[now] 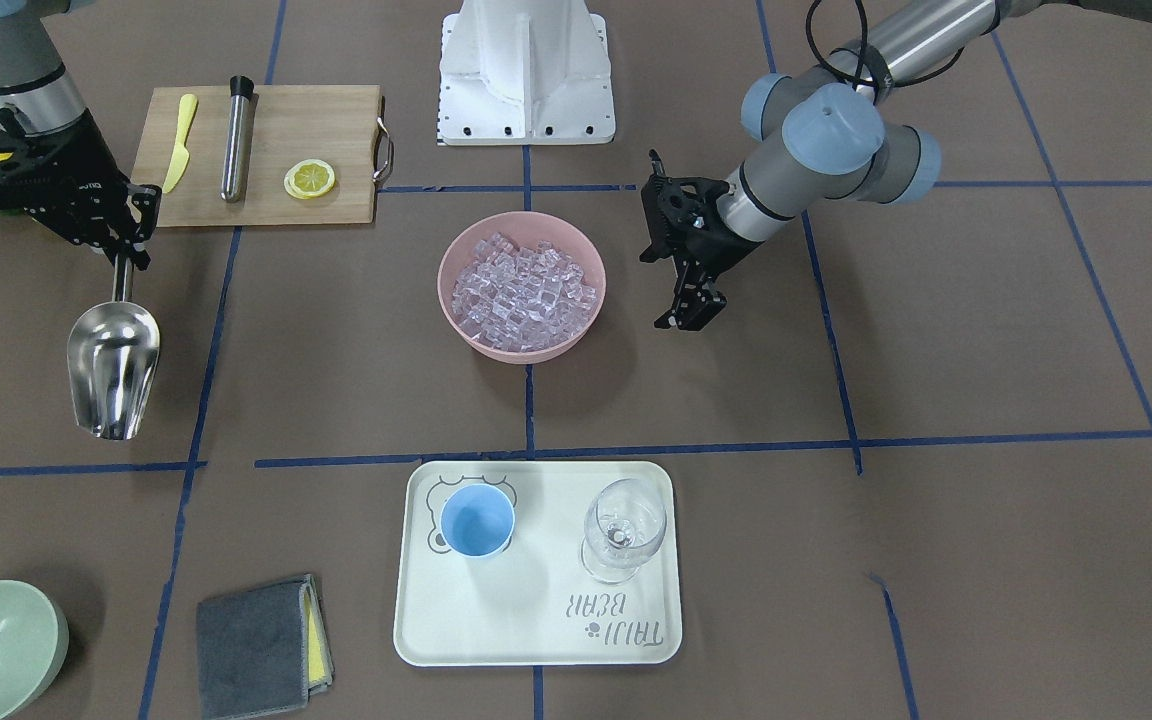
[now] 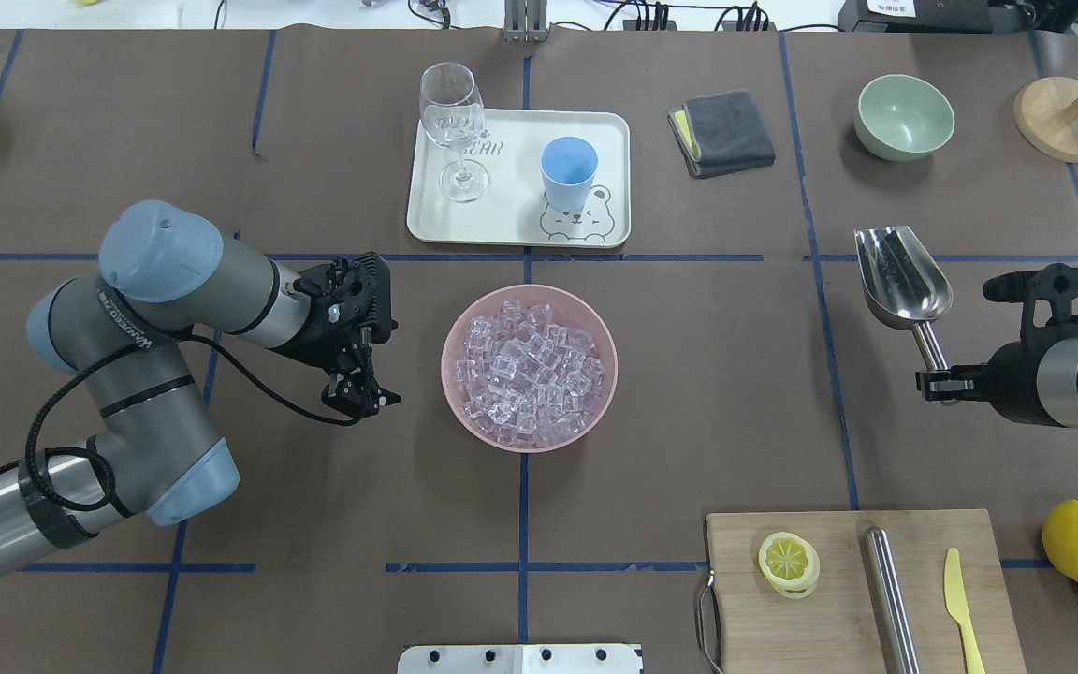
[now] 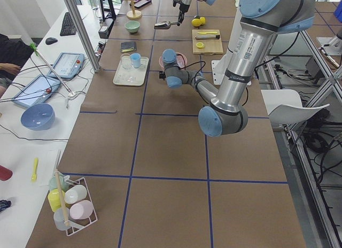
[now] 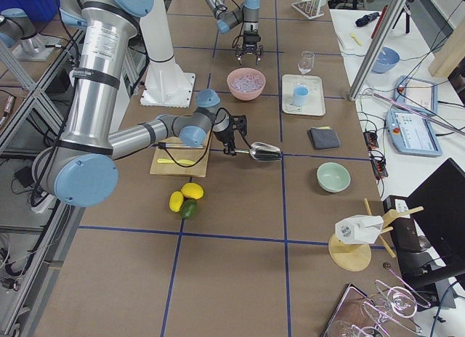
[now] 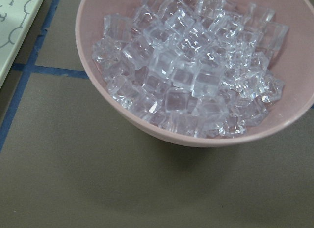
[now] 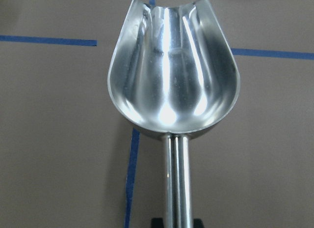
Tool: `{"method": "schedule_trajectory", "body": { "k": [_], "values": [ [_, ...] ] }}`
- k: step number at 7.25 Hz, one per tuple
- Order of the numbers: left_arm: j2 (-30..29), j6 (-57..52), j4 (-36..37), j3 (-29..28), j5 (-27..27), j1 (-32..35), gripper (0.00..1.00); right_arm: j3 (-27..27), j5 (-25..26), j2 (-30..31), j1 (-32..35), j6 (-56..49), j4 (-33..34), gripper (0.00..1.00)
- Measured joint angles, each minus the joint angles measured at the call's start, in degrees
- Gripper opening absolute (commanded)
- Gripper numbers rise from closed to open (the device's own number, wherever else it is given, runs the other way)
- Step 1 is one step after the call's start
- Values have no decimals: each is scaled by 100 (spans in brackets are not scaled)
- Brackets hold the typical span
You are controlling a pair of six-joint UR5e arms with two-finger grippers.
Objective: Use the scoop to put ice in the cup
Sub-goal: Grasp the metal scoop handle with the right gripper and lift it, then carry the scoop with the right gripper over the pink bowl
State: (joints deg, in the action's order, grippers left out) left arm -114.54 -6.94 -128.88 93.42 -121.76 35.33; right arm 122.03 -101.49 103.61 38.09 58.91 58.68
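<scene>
right tool [image 2: 934, 384]: clamped on empty scoop [image 2: 902, 276] handle | left tool [image 2: 363, 398]: jaws apart, holding nothing, 9 o'clock of bowl [image 2: 448, 360] of ice [image 2: 530, 370] | cup [image 2: 567, 173]: 12 o'clock

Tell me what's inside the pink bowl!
The pink bowl is full of clear ice cubes, heaped nearly to the rim. Nothing else shows among them. The bowl's bottom is hidden under the pile.

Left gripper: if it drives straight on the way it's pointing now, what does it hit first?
Most likely the bare table. The left gripper points roughly straight down, beside the pink bowl of ice, not over it. Depth is unclear.
</scene>
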Motion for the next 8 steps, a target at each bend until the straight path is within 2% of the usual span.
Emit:
{"method": "schedule_trajectory", "body": {
  "k": [1,4,5,6,7,8],
  "values": [
    [-3,0,-3,0,-3,1,100,43,-220,-163,93,-473,61,0],
    [1,0,-3,-8,-6,-1,100,27,-920,-453,193,-3053,174,0],
    [10,0,-4,-8,-6,-1,100,43,-1012,-596,240,-3705,365,0],
    [20,0,-5,-9,-6,-1,100,87,-1051,-862,293,-4474,817,0],
    [28,0,-5,-11,-6,-1,100,166,-1085,-1325,376,-5328,1641,0],
    [33,0,-7,-14,-6,0,100,233,-1095,-2066,439,-6008,2785,0]
  ]
}}
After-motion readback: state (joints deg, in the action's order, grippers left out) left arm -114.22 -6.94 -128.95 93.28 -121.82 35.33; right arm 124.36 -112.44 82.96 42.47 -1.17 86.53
